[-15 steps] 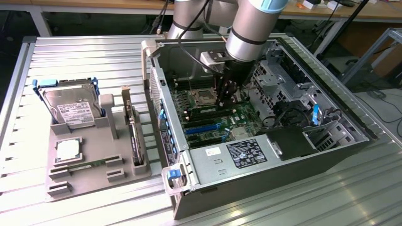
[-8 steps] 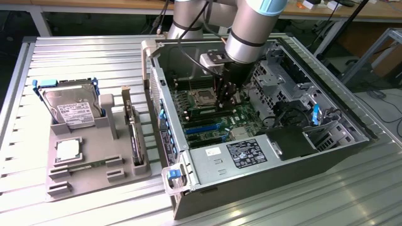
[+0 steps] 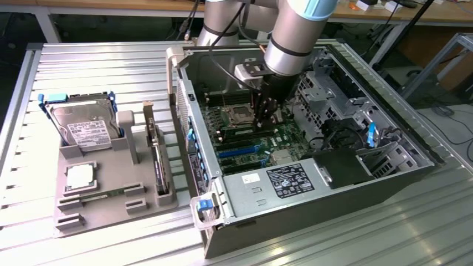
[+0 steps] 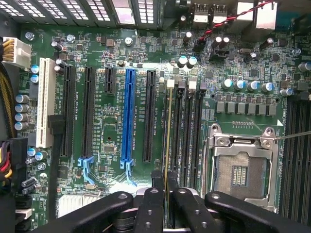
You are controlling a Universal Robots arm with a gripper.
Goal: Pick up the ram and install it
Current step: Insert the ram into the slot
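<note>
Inside the computer case (image 3: 310,219), arm (image 3: 292,39) square to the motherboard (image 4: 112,133), jaws tight on the ram (image 4: 167,145).

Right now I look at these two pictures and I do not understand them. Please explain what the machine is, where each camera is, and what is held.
The machine is a single robot arm with a hand at its end. The exterior view comes from a camera off the arm; it shows the arm reaching into an open computer case on a slatted metal table. At that view's left a gray tray carries a hard drive, a square processor chip and an upright expansion card. The wrist view comes from a camera on the wrist, looking at the green motherboard. There the hand is closed on the ram, a thin stick seen edge-on, lined up along the row of memory slots.
</note>
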